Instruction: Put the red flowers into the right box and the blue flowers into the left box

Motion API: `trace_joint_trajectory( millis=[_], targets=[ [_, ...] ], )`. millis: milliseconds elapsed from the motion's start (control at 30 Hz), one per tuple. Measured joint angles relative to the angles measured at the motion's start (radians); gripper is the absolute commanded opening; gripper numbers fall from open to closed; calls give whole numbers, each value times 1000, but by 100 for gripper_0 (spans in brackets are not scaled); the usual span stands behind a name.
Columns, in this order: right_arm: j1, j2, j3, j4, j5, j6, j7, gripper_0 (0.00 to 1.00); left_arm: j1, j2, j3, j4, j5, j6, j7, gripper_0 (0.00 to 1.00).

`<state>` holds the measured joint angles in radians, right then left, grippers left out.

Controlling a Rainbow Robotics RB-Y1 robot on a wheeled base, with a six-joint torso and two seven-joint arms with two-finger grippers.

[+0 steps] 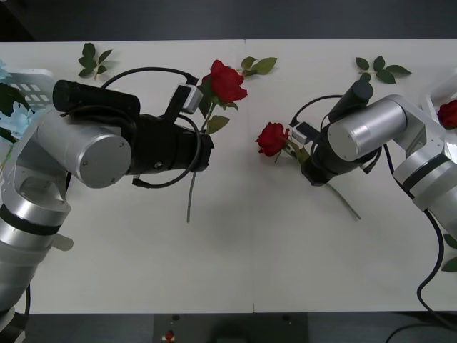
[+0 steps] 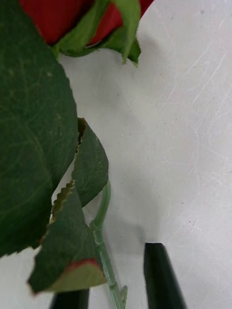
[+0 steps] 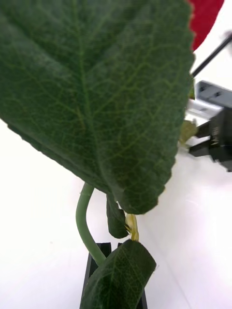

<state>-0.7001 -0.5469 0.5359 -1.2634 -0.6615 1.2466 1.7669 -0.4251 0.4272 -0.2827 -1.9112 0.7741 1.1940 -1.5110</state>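
At mid-table I am gripping a rose (image 1: pixel 226 81) in my left gripper (image 3: pixel 113 270); the right gripper (image 2: pixel 116 285) is straddling another rose's (image 1: pixel 273 138) stem, jaws open; neither is boxed.

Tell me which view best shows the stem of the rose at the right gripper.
The right wrist view: the green stem runs down between the right gripper's black fingers, which stand apart around it. The front view shows that red rose and its stem's lower end, but the arm hides the grip. The left wrist view shows another rose's stem.
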Motion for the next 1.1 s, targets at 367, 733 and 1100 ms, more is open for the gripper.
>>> trace_joint_trajectory(
  millis=[367,733,1100],
  targets=[
    [0,0,23,0,12,-3,0,3,0,0,200,-2,406,81,-208,0],
    [0,0,21,0,9,-4,0,2,-49,0,383,30,695,207,-265,0],
    [0,-125,-206,-52,-190,107,0,2,-202,0,384,253,860,207,-416,0]
  ],
)
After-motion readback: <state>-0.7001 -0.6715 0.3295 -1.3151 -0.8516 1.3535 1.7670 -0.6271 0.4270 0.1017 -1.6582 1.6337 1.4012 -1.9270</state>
